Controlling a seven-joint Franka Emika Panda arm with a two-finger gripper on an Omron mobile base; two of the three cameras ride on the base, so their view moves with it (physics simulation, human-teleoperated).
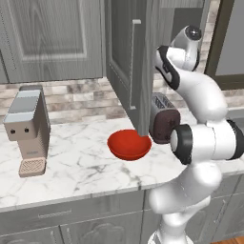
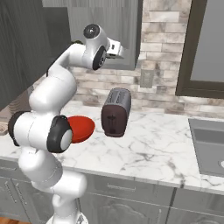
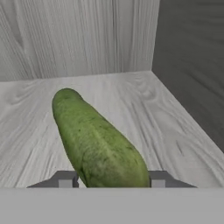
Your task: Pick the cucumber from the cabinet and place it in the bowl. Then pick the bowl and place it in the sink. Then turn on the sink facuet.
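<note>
The dark green cucumber (image 3: 98,144) lies on the pale grey shelf (image 3: 131,96) of the cabinet (image 1: 128,62), its far end pointing toward the back wall. My gripper (image 3: 111,181) is open around the cucumber's near end, one fingertip on each side. The arm reaches up into the open cabinet (image 2: 127,35), with the hand behind the open door in the left base view. The red bowl (image 1: 128,144) sits empty on the marble counter below, beside the toaster; the arm partly covers the bowl (image 2: 82,127) from the left in the right base view. One basin of the sink (image 2: 210,144) lies at the far right. The sink faucet is out of view.
A dark toaster (image 2: 116,111) stands on the counter just right of the bowl. At the counter's left end is a grey coffee machine (image 1: 27,128). The open cabinet door hangs over the bowl. The cabinet's dark side wall (image 3: 192,65) rises close on the right of the cucumber.
</note>
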